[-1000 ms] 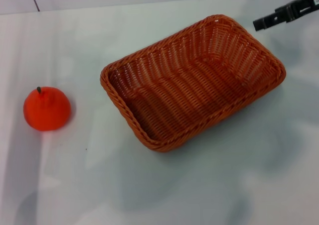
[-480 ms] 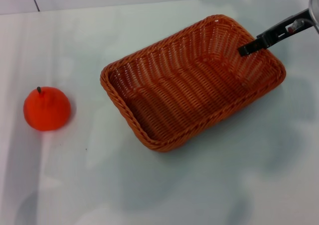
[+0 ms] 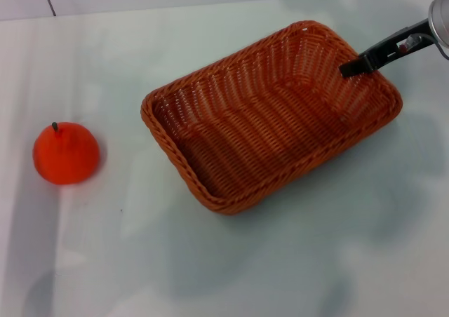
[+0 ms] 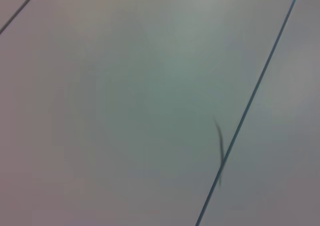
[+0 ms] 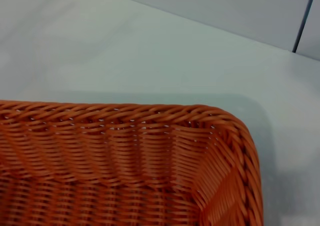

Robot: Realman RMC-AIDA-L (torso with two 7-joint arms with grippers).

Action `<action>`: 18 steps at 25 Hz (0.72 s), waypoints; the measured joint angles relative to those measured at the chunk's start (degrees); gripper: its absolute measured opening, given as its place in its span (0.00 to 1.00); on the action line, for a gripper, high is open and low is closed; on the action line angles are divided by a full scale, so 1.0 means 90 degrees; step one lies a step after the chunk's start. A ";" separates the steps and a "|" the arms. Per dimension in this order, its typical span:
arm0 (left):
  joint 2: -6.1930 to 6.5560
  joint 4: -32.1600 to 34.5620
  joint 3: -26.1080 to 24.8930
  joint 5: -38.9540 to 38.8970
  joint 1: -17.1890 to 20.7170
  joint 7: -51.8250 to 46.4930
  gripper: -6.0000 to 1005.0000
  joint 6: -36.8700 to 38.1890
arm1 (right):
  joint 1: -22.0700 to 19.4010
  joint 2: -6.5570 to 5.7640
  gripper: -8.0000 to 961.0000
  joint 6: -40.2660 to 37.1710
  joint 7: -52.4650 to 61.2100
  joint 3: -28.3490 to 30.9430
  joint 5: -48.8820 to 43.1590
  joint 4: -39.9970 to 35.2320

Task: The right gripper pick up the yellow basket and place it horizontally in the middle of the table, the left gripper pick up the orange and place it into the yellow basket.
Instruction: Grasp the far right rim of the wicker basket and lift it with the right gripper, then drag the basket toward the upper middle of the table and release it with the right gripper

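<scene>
The yellow basket (image 3: 272, 117) is seen lying on the table (image 3: 295, 261), set diagonally: one short end toward the far right, the other toward the near left, open side up. The orange (image 3: 66, 153) is seen well apart from it, on the table's left side, stem up, nothing touching it.

The right gripper (image 3: 351, 68) is reached in from the upper right edge of the head view, w/ its silver wrist just at the frame border and a black finger slanted down and leftward. The fingertip is placed over the basket's far right end, near the inner side of the rim; contact w/ the wicker can't be confirmed. Only one dark finger is made out, so whether the jaws are apart or together cannot be told.

In the right wrist view, a rounded corner of the basket (image 5: 150, 156) w/ its braided rim is shown close up, the white table behind it; no fingers are shown there.

The left gripper is not shown in any view; in the left wrist view only a plain pale surface crossed by thin dark lines is shown.
</scene>
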 joint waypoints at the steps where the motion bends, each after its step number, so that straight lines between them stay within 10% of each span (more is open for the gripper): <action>1: 0.0000 -0.0007 -0.0002 0.0000 0.0001 0.0000 0.92 -0.0011 | -0.0006 -0.0002 0.41 0.0007 0.0005 0.0006 0.0000 0.0003; 9: -0.0003 -0.0061 -0.0034 -0.0004 0.0025 0.0000 0.92 -0.0054 | -0.0159 -0.0069 0.24 0.0124 -0.0002 0.0178 0.0180 0.0007; 18: -0.0002 -0.0059 -0.0036 -0.0003 -0.0019 0.0000 0.92 -0.0211 | -0.0699 -0.0497 0.21 0.1110 -0.0299 0.0870 0.2330 -0.0055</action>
